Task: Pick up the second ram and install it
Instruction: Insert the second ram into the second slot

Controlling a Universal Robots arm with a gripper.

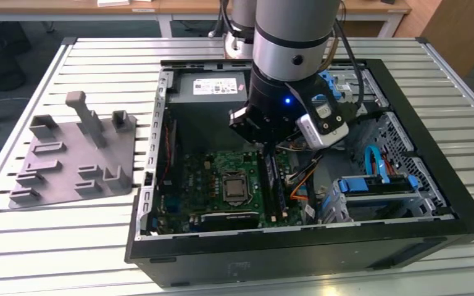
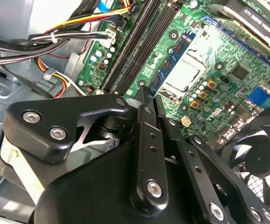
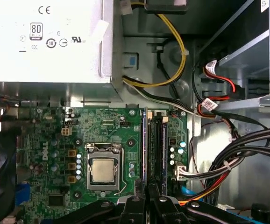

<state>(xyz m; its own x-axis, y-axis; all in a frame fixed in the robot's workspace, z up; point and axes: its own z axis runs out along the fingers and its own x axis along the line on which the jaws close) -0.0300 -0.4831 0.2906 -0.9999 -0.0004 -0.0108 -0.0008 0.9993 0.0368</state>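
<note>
Silver-grey cylindrical arm [image 1: 295, 37] with black bands [image 1: 296, 38], a blue light [image 1: 287, 101], and a black pincer [image 3: 148, 203] studded with silver screws [image 2: 154, 188].

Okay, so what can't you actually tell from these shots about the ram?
Exterior view: the gripper covers part of the memory slots.
First wrist view: the ram stick stands edge-on; seated or not, unclear.
Second wrist view: the gripper body blocks the slots' near ends.

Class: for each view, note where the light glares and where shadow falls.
In the exterior view, the slatted table is bright while the case is shadowed beneath the arm; in the first wrist view, the power supply is washed pale; in the second wrist view, the processor socket glares white.
</note>
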